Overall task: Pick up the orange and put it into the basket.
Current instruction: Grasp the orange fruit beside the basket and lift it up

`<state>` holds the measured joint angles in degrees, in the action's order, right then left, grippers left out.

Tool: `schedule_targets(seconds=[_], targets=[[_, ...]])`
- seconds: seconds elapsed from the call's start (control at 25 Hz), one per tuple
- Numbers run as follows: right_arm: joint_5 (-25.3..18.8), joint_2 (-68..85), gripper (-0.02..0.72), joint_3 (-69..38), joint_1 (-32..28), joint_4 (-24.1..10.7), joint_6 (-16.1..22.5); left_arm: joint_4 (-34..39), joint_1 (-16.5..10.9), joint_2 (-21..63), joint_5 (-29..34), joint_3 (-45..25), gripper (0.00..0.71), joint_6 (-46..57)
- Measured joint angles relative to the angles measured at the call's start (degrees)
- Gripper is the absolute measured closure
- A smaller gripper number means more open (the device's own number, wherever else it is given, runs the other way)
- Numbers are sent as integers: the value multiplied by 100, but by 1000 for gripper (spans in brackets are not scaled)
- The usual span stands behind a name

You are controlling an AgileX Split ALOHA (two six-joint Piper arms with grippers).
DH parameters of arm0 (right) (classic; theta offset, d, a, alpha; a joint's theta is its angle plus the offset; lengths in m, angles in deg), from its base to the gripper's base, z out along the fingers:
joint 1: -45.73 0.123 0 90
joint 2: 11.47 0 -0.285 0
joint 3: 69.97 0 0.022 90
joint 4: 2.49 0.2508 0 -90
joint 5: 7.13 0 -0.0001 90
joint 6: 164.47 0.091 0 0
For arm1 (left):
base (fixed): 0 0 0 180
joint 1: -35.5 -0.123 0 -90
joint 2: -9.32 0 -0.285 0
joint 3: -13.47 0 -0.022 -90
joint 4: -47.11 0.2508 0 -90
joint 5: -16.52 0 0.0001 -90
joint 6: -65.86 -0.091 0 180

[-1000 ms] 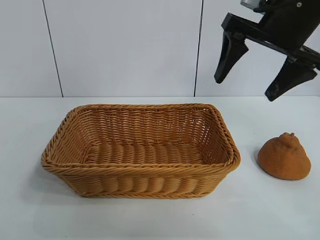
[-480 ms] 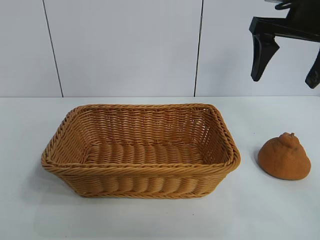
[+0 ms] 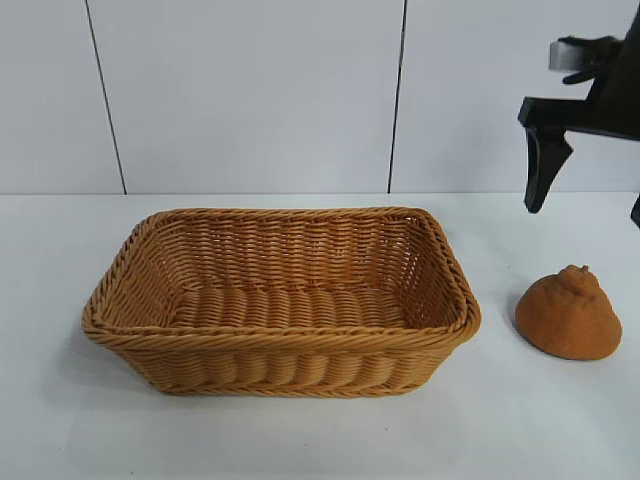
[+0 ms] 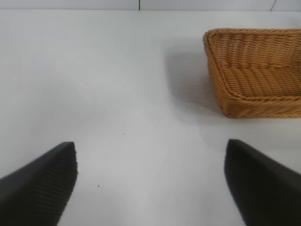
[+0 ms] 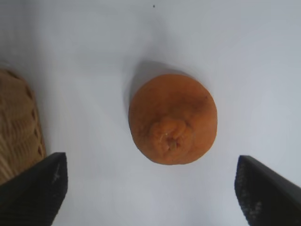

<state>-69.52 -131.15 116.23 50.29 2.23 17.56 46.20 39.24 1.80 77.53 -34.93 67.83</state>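
Note:
The orange (image 3: 568,315) rests on the white table to the right of the basket (image 3: 280,345), stem bump up and a hand's width from its rim. My right gripper (image 3: 590,195) hangs well above the orange, open, nothing between its fingers. In the right wrist view the orange (image 5: 172,119) lies straight below, just ahead of the open right gripper (image 5: 149,172), and a corner of the basket (image 5: 16,127) shows at the edge. My left gripper (image 4: 150,150) is open over bare table, off to one side of the basket (image 4: 256,94). It does not show in the exterior view.
A white panelled wall (image 3: 250,90) stands behind the table (image 3: 520,430). The basket holds nothing that I can see.
The right gripper has swung to the right and come lower, from above the gap between basket and orange to over the orange. Orange and basket have not moved.

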Motion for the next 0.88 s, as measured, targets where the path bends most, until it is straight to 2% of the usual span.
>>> schedule_targets(seconds=[0.4, 0.48, 0.6, 0.8, 0.88], targets=[[182, -1139, 43, -42, 0, -116, -12, 0, 0, 0, 0, 0, 101, 0], [196, -1160, 76, -42, 0, -134, -12, 0, 0, 0, 0, 0, 101, 0], [239, -1160, 209, -42, 0, -208, -12, 0, 0, 0, 0, 0, 101, 0], [100, -1127, 628, -42, 0, -273, -14, 5, 0, 0, 5, 0, 101, 0], [60, -1036, 649, -37, 0, -273, -43, 5, 0, 0, 5, 0, 101, 0]])
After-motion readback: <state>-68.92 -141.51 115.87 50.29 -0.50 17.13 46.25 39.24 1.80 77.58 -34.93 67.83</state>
